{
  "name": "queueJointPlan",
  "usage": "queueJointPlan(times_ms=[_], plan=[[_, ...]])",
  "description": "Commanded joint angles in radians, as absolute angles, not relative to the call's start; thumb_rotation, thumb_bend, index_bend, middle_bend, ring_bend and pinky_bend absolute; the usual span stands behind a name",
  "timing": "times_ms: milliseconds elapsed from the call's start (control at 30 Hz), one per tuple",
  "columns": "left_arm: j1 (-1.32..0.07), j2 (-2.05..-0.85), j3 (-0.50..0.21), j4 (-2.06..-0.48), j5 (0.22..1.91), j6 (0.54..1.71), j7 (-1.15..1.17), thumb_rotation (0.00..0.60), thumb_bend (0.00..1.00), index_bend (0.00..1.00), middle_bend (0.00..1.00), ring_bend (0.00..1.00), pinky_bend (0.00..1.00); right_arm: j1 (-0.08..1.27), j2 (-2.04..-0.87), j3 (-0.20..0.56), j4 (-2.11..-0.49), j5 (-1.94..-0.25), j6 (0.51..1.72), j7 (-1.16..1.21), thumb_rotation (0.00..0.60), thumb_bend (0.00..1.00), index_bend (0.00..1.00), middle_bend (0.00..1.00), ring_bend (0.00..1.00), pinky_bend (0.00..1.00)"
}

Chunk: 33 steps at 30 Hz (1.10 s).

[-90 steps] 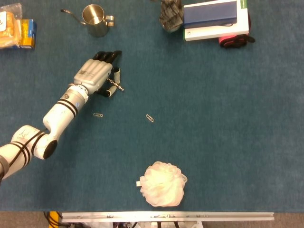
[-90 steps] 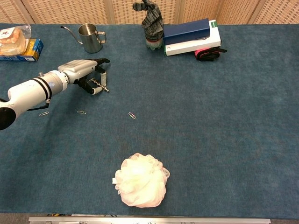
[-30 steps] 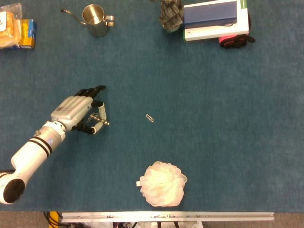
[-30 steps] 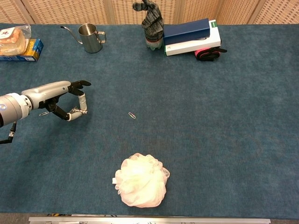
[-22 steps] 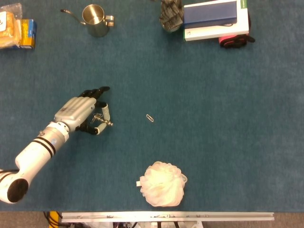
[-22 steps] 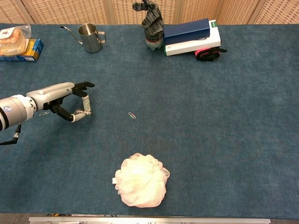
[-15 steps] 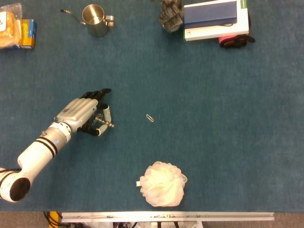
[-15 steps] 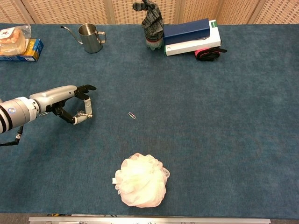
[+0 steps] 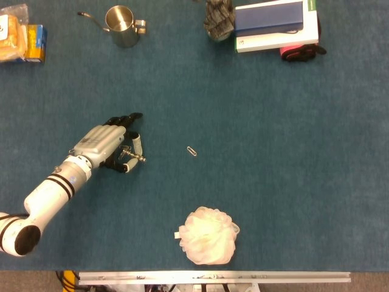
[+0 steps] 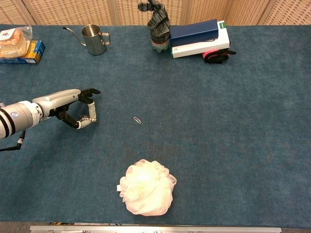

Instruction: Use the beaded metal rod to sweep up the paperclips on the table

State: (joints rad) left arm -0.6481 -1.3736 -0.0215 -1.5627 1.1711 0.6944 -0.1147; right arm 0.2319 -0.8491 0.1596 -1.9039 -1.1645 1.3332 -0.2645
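Note:
My left hand point(image 9: 104, 143) point(image 10: 66, 104) hovers low over the blue cloth at the left, palm down. It pinches the short beaded metal rod point(image 9: 134, 156) point(image 10: 88, 119) between thumb and a finger, and the rod's tip points right. One paperclip point(image 9: 191, 151) point(image 10: 138, 120) lies flat on the cloth to the right of the rod, well apart from it. I cannot tell whether any clips cling to the rod. The right hand shows in neither view.
A white bath pouf point(image 9: 209, 235) point(image 10: 147, 188) sits near the front edge. At the back stand a metal pitcher point(image 9: 121, 25) point(image 10: 95, 40), a glove-covered bottle point(image 9: 219, 19) point(image 10: 158, 24), stacked books point(image 9: 276, 24) point(image 10: 199, 31) and snack packs point(image 9: 21, 39) point(image 10: 19, 46).
My left hand carried the rod from mid-left toward the front left, over where a paperclip lay; that clip no longer shows. In the last second the hand edged slightly right.

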Motion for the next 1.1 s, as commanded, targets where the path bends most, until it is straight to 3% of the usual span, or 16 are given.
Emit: queueJointPlan(times_ms=[33, 367, 733, 1100], plan=[[-0.647, -1.372, -0.021, -1.562, 1.167, 0.694, -0.113, 0.6, 0.42, 0.52, 0.0, 0.0, 0.0, 0.232, -0.85, 0.159, -1.903, -1.164, 1.332, -0.264, 0.6, 0.0, 0.13, 0.04, 0.0, 0.06], [-0.646, -1.377, -0.032, -1.541, 1.156, 0.699, -0.114, 0.6, 0.42, 0.52, 0.0, 0.0, 0.0, 0.232, -0.855, 0.159, -1.902, -1.162, 1.331, -0.265, 0.6, 0.0, 0.13, 0.04, 0.0, 0.06], [-0.63, -1.291, -0.056, -1.555, 1.118, 0.746, -0.094, 0.6, 0.42, 0.52, 0.0, 0.0, 0.0, 0.239, -0.863, 0.162, -1.89, -1.167, 1.32, -0.25, 0.6, 0.0, 0.13, 0.04, 0.0, 0.06], [-0.577, -1.241, -0.003, -1.457, 0.999, 0.783, 0.026, 0.6, 0.42, 0.51, 0.0, 0.0, 0.0, 0.225, -0.854, 0.159, -1.893, -1.176, 1.336, -0.237, 0.6, 0.0, 0.13, 0.04, 0.0, 0.06]])
